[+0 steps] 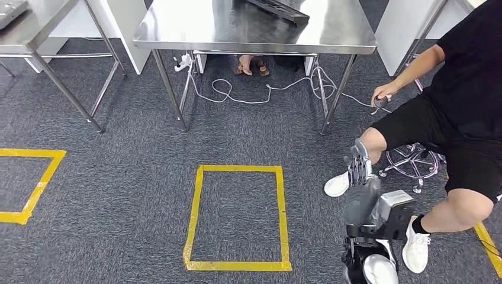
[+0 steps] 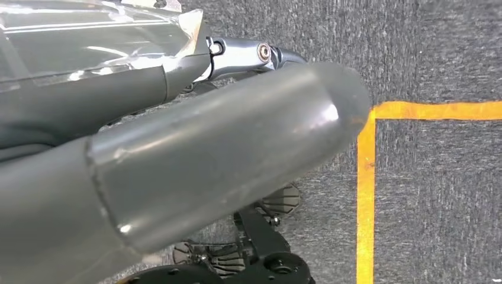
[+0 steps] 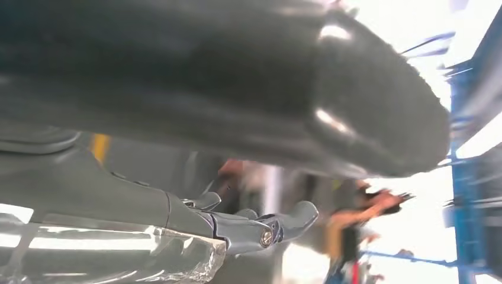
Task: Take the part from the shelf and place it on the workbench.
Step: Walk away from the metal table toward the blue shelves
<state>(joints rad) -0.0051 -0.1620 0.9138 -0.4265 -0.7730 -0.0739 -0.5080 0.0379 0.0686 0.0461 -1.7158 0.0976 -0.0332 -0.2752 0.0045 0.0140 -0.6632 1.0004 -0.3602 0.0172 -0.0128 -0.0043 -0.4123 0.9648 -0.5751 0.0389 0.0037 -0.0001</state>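
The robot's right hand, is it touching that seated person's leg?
Cannot tell. In the head view the right hand overlaps the seated person's leg, but depth between them is unclear.

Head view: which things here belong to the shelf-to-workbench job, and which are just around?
Job:
right hand, holding nothing
steel workbench

Just around:
yellow tape square
white cable
seated person
second steel table

The table (image 1: 254, 26) has a brushed stainless-steel top, dully reflective, on polished metal legs. The floor (image 1: 130, 154) is rough dark-grey carpet — marked with glossy yellow tape (image 1: 237, 168). The left hand (image 2: 195, 171) has a smooth grey plastic thumb — scuffed, slightly shiny.
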